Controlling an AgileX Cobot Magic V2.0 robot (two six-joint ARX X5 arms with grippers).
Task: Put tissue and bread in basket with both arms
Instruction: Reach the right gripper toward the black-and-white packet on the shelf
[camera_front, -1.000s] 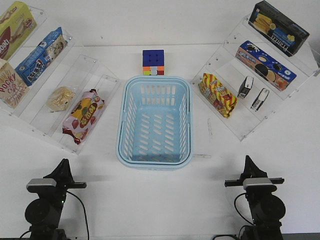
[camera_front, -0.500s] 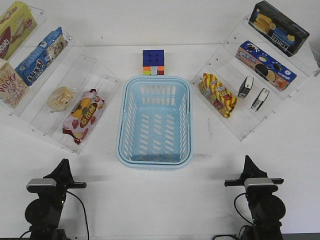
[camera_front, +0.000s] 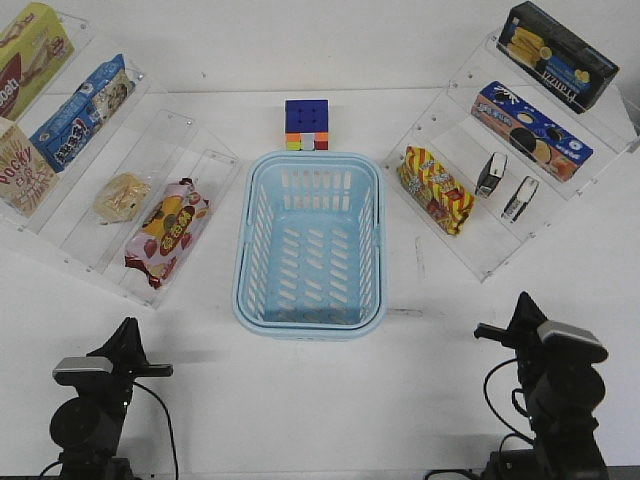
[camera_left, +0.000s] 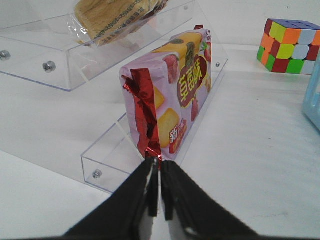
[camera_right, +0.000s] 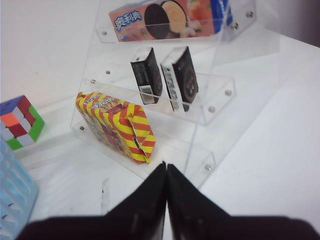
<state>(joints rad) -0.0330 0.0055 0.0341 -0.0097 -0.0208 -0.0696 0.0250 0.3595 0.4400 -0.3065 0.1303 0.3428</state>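
Observation:
The light-blue basket (camera_front: 378, 250) stands empty at the table's middle. The bread (camera_front: 122, 197), a tan bun in clear wrap, lies on the left rack's middle shelf; it also shows in the left wrist view (camera_left: 117, 17). Two black-and-white tissue packets (camera_front: 490, 174) (camera_front: 519, 198) stand side by side on the right rack, and both show in the right wrist view (camera_right: 146, 75) (camera_right: 180, 77). My left gripper (camera_front: 128, 335) (camera_left: 160, 165) is shut and empty, low at the near left. My right gripper (camera_front: 518, 310) (camera_right: 166, 167) is shut and empty at the near right, facing the right rack.
A pink-and-red snack bag (camera_front: 167, 230) fills the left rack's lowest shelf, close ahead of my left gripper. A red-yellow striped pack (camera_front: 435, 189) lies on the right rack's lowest shelf. A colour cube (camera_front: 307, 125) sits behind the basket. Boxes fill the upper shelves.
My right arm has shifted right and turned toward the right rack. The left arm and all objects have not moved.

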